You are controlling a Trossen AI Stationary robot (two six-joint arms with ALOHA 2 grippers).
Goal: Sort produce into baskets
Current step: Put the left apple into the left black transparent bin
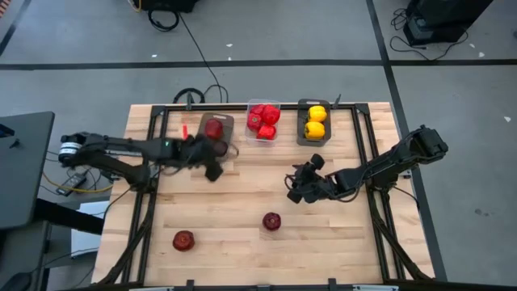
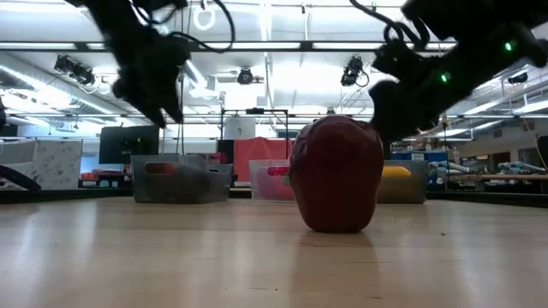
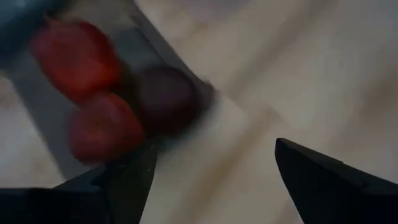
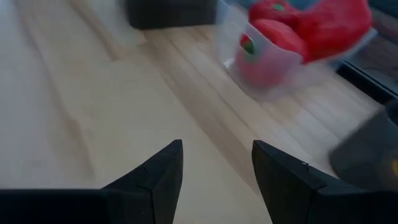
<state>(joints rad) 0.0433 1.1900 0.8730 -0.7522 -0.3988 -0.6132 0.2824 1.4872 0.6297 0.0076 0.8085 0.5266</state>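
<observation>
Three baskets stand in a row at the table's far edge. The left dark grey basket (image 1: 216, 129) holds maroon apples (image 3: 165, 96). The clear basket (image 1: 262, 121) holds red peppers (image 4: 292, 34). The right dark grey basket (image 1: 313, 121) holds yellow peppers (image 1: 315, 121). Two maroon apples rest on the table near the front: one (image 1: 272, 221) looms large in the low view (image 2: 336, 175), the other (image 1: 184, 240) lies further left. My left gripper (image 1: 213, 170) is open and empty (image 3: 214, 180), just in front of the left basket. My right gripper (image 1: 293, 191) is open and empty (image 4: 217, 168) over bare table at mid-right.
Black frame rails (image 1: 359, 145) run along the table's sides. The wooden table top (image 1: 242, 202) between the baskets and the two loose apples is bare. In the low view the baskets (image 2: 180, 180) stand behind the near apple.
</observation>
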